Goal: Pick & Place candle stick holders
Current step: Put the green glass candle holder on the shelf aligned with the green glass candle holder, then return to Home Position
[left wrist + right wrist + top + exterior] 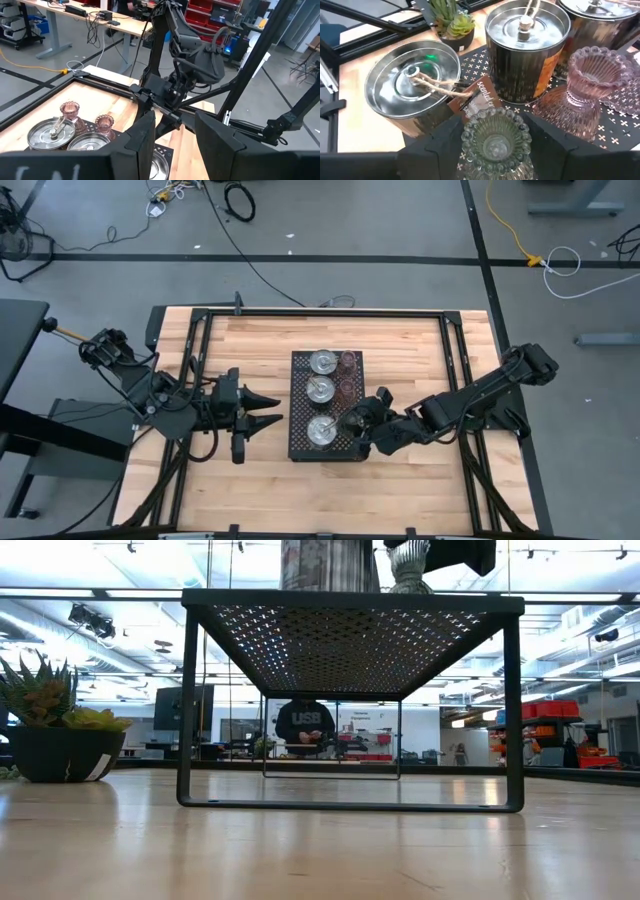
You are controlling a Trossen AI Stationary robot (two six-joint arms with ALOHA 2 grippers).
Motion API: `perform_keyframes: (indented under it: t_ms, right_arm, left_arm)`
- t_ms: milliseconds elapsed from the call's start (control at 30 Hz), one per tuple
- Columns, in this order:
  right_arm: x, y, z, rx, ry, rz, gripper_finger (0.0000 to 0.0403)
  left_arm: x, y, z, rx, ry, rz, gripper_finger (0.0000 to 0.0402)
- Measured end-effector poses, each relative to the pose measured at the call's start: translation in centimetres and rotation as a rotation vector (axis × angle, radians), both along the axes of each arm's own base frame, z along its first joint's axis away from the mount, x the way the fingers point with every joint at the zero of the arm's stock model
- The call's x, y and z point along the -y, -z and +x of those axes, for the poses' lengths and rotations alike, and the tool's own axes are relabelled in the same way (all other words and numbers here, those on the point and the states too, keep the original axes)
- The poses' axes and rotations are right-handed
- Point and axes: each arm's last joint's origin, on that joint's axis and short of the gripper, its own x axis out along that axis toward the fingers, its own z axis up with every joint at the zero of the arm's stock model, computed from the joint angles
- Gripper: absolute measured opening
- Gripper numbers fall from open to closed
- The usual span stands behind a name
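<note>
A black perforated tray stands mid-table. On it stand three silver metal cups in a row and two pink glass holders beside them. My right gripper is at the tray's right near corner, shut on a pale olive-green ribbed glass holder, which also shows in the low view. My left gripper hangs open and empty just left of the tray. My right gripper pinches the green holder's beaded upper rim between its two fingers, one on each side. The fingers come from the table's right, slanting down. The holder stands upright, its foot at the level of the tray top. I cannot tell whether it touches the tray.
A small leafy plant in a dark pot stands on the table left of the tray and shows in the right wrist view. The nearest silver cup and a pink holder flank the held holder closely. Black frame rails border the table.
</note>
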Motion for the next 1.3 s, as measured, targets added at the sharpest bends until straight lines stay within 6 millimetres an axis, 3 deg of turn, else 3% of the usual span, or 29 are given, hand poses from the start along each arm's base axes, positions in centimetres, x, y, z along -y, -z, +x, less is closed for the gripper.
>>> perform_keyframes:
  t_ms: [500, 767, 1000, 1300]
  right_arm:
    - [0.2, -1.4, -0.6, 0.038, -0.052, 0.039, 0.0224]
    - [1.0, -4.1, -2.3, 0.128, -0.066, 0.064, 0.0224]
    - [2.4, -8.6, -5.8, 0.286, -0.2, 0.184, 0.0224]
    - [4.6, -13.8, -12.9, 0.457, -0.578, 0.461, 0.0224]
  left_arm:
    - [0.0, 0.0, 0.0, 0.001, 0.002, 0.012, 0.0142]
    - [0.0, 0.0, 0.0, -0.001, -0.007, 0.018, 0.0142]
    - [-0.3, 0.1, -0.1, -0.009, -0.076, 0.063, 0.0142]
    - [-0.4, 0.6, -0.2, -0.06, -0.087, 0.134, 0.0142]
